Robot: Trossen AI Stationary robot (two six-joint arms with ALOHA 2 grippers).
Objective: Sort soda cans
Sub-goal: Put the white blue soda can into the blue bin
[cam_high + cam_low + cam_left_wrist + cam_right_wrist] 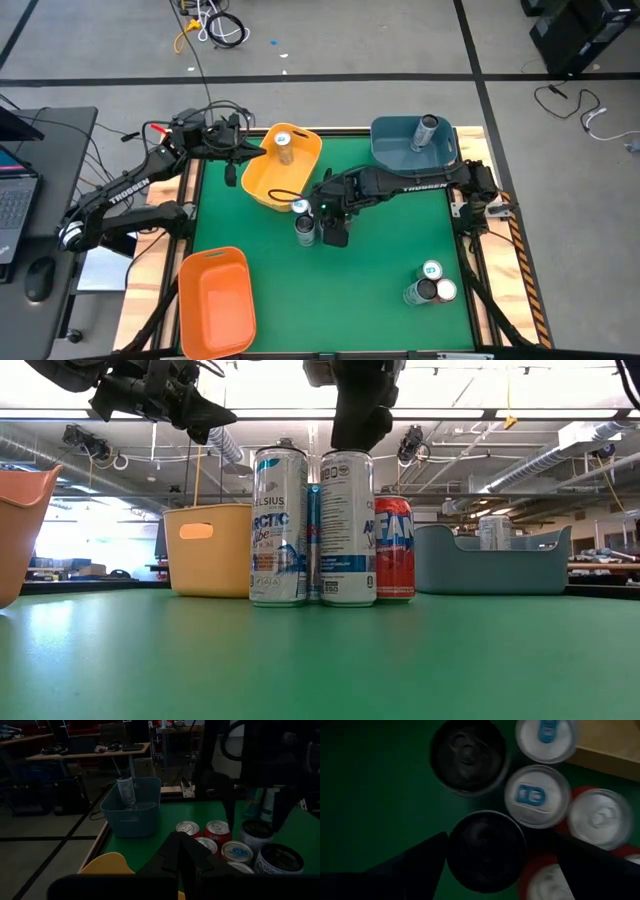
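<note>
So the right claw [334, 236] is hanging spread wide over the bunch of soda cans [305, 222] near the middle of the green worktop [380, 270], right by the yellow bin [262, 180]. In the right wrist view its two fingers sit either side of a dark-topped can [486, 851], but I can't tell if they're actually touching it. Packed around that one are another dark-topped can [469, 755], two silver cans with teal tabs [537, 796], and red cans with silver tops [600, 819].

From the low view, the two tall silver cans [278, 526] stand upright and side by side, with a shorter red can [394, 560] just beside them.

The left claw [243, 152] is pinched shut with nothing in it, up by the far left corner of the worktop, next to the yellow bin.

Other cans: one stands in the yellow bin [284, 146], one in the blue bin [428, 130] at the far right corner, and a small group of three [432, 286] sits near the near right corner. The orange bin [213, 300] is at the near left corner.
</note>
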